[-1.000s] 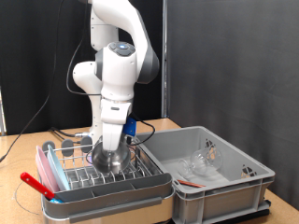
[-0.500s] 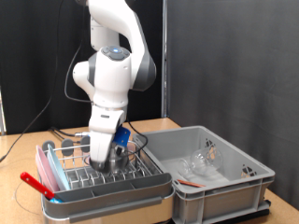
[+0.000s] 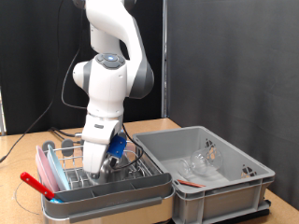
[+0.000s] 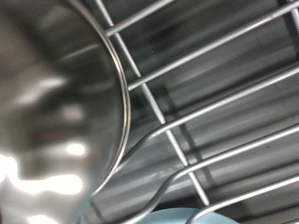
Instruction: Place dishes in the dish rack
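The dish rack (image 3: pixel 140 171), silver wire in a grey tray with pink-red edge pieces, stands at the exterior view's lower left. My gripper (image 3: pixel 101 168) is down inside it, tilted. The shiny steel bowl (image 4: pixel 56 103) fills much of the wrist view, right against the hand and low over the rack wires (image 4: pixel 206 103). In the exterior view the bowl is mostly hidden behind the hand. My fingers do not show in the wrist view. Clear glass pieces (image 3: pixel 198 163) lie in the grey bin.
The deep grey plastic bin (image 3: pixel 229 182) stands to the exterior view's right of the rack. A pink-red piece (image 3: pixel 42 171) and a light blue item (image 3: pixel 54 170) sit at the rack's left end. Cables lie on the wooden table behind.
The arm has moved level towards the exterior view's left, while the steel bowl has stayed in the rack.
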You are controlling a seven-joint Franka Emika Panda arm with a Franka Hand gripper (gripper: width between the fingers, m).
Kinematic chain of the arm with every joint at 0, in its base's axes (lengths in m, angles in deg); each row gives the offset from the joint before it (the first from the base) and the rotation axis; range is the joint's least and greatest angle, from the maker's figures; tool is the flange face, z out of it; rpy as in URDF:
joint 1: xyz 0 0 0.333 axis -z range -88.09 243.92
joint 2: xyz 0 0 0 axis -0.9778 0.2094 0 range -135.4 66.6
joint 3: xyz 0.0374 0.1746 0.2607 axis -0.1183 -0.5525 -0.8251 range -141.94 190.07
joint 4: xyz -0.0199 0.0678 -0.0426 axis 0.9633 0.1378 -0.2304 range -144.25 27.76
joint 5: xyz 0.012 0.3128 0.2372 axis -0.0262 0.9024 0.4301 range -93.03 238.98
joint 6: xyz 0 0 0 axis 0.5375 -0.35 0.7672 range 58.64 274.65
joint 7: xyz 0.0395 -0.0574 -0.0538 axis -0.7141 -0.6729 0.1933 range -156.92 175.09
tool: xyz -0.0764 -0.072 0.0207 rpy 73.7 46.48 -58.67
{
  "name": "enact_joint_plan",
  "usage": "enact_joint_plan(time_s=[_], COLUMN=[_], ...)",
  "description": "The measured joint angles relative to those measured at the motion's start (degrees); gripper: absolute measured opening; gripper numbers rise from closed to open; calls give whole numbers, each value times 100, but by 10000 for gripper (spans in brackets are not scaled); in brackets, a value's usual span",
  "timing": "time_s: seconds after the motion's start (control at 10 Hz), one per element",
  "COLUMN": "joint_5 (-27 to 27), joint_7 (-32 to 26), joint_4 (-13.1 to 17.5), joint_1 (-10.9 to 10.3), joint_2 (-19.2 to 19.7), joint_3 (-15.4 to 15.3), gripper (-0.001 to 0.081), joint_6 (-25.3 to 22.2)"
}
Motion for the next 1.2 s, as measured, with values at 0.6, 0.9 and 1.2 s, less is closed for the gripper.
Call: enact_joint_plan(time_s=[0.6,0.9,1.2], joint_5=[401,996,1018], joint_7=[-495,-1415,-1685], joint_4=[160,174,21], joint_1=[3,-6,-12], joint_2=[43,-385,-721], joint_3=[-23,-100,-150], gripper=[808,808,808], joint_6=[-36,-1243,-1743])
